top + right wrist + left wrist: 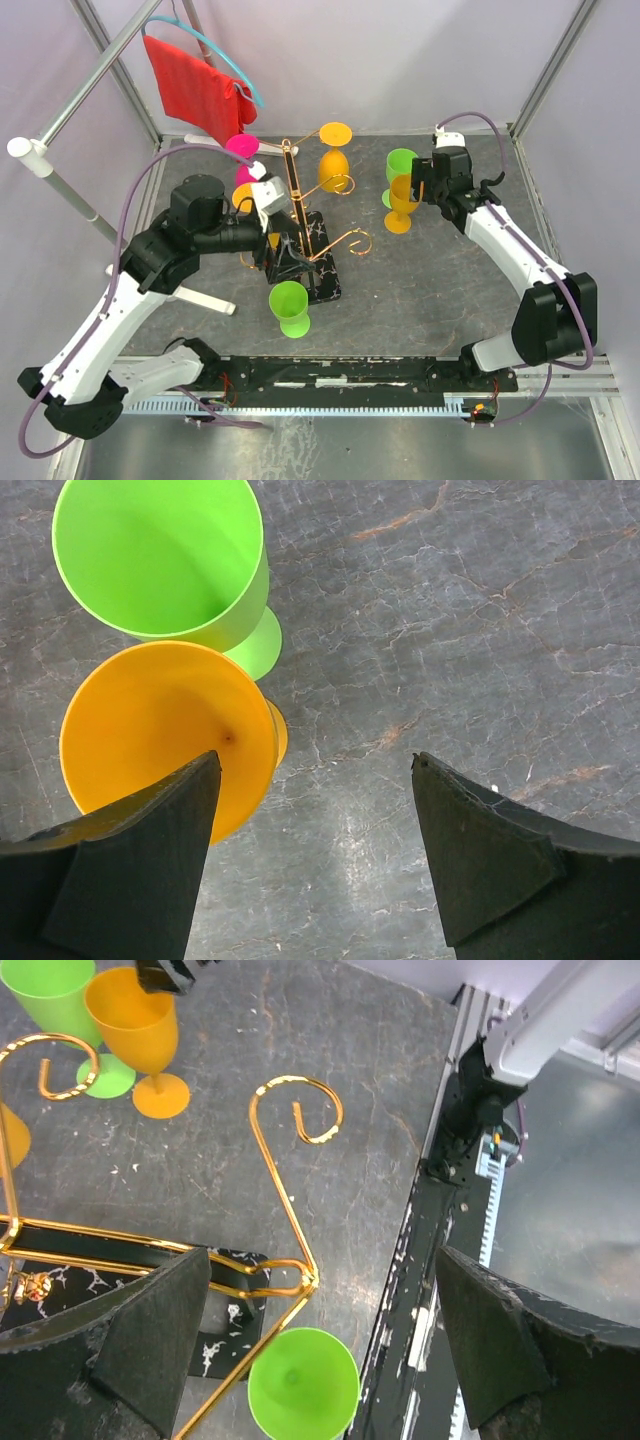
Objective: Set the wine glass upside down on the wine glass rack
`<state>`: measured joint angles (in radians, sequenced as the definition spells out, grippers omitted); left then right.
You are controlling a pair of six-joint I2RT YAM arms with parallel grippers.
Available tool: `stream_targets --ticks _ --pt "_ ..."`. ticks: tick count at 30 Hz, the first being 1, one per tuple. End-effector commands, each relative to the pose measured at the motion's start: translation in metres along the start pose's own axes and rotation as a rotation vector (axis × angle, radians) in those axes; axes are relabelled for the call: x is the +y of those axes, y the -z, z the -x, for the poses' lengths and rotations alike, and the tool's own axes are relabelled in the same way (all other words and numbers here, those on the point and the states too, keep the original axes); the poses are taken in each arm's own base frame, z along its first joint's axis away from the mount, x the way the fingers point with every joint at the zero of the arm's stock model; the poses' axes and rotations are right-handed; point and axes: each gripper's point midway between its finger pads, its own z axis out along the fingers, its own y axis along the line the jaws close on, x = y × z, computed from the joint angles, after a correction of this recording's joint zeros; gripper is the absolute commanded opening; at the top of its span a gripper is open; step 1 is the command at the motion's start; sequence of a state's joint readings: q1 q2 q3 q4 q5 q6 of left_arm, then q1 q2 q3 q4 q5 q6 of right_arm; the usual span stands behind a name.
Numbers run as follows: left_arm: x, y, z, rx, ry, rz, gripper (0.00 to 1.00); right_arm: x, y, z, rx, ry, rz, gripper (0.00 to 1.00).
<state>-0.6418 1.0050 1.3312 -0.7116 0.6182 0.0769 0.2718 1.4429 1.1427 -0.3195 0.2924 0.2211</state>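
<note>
The gold wire wine glass rack [300, 195] stands mid-table on its black marbled base [322, 268]. An orange glass [334, 165] and a pink glass [243, 150] hang upside down on its arms. A green wine glass [290, 305] stands upright at the base's front corner. My left gripper [285, 272] is open high above the rack's base. In the left wrist view the green glass [303, 1385] lies between the fingers, beside a gold scroll arm [295, 1110]. My right gripper [420, 192] is open and empty over an upright orange glass [160, 735] and green glass [160, 560].
A red cloth on a blue hanger [200, 85] hangs from a metal rail at the back left. A white bar [205, 298] lies left of the rack. The orange glass [402, 205] and green glass [400, 168] stand together at right. The black front rail [440, 1220] runs along the near edge.
</note>
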Motion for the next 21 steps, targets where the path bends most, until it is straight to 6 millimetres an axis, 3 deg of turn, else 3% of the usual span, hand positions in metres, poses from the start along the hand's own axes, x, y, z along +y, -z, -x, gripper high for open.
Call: stream_targets --ticks 1,8,17,21 --pt "-0.01 0.002 -0.013 0.065 -0.08 -0.003 0.99 -0.004 0.002 0.026 -0.051 -0.009 -0.017 0.85" --pt "-0.026 -0.02 -0.053 0.264 -0.137 -0.02 1.0 -0.006 -0.003 0.025 -0.043 0.005 -0.036 0.85" --pt "-0.033 -0.015 -0.065 0.332 -0.116 -0.014 0.95 -0.005 -0.011 0.021 -0.028 0.013 -0.04 0.85" --pt "-0.032 -0.009 -0.051 0.276 -0.154 0.027 0.95 -0.005 -0.014 0.019 -0.022 0.017 -0.04 0.85"
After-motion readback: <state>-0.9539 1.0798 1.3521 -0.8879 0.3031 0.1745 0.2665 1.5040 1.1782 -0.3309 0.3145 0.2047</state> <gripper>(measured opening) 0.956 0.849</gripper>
